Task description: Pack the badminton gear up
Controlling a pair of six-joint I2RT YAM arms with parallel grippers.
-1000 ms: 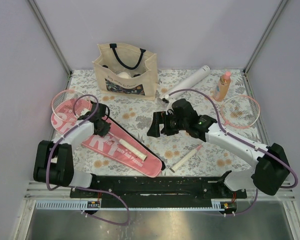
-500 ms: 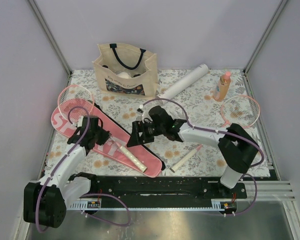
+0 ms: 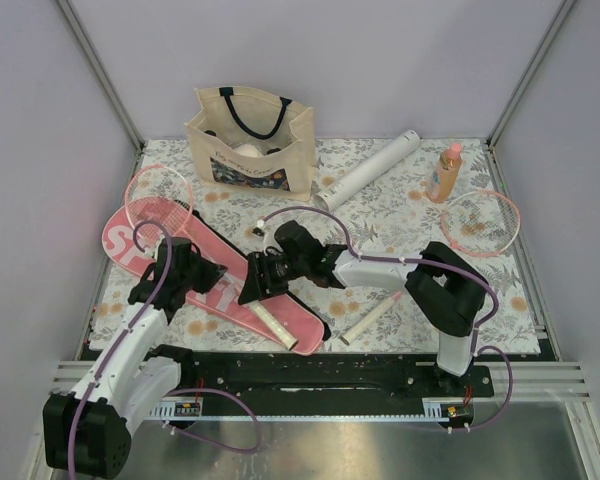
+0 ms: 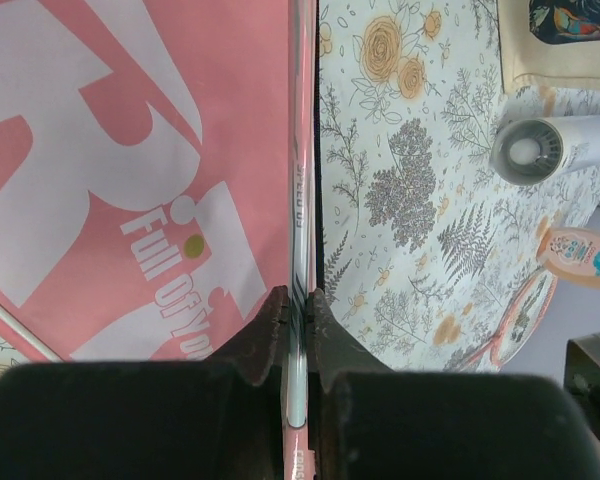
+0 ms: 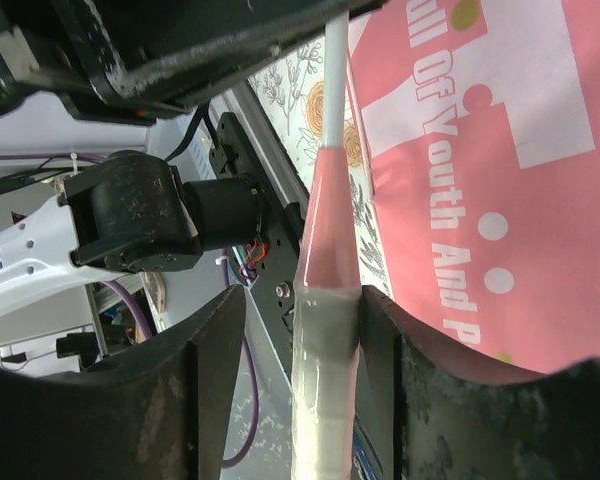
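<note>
Top view: the left claw [image 3: 193, 272] and right claw [image 3: 252, 290] both sit over one racket [image 3: 158, 198], which is held up above the pink case [image 3: 128, 238] on the flowered surface [image 3: 400, 210]. The racket's head is at the far left and its handle points toward the near edge.

Left wrist view: the left claw [image 4: 300, 300] is pressed tight on the thin shaft [image 4: 298, 150], with the case [image 4: 130, 150] on one side of it.

Right wrist view: the right claw [image 5: 302, 300] stands partly open astride the handle [image 5: 328, 240]. One finger [image 5: 420, 390] is just beside the grip. The other [image 5: 215, 390] is apart from it, with background showing in the gap.

A second racket [image 3: 478, 222] lies at the right of the surface, and the white tube [image 3: 370, 170] lies between the tote [image 3: 250, 140] and the bottle [image 3: 445, 172].

Hidden or unclear: from above, the arms cover the middle of the held shaft. The case's lettering is cut off in every view. Pale things inside the tote are too small to tell.
</note>
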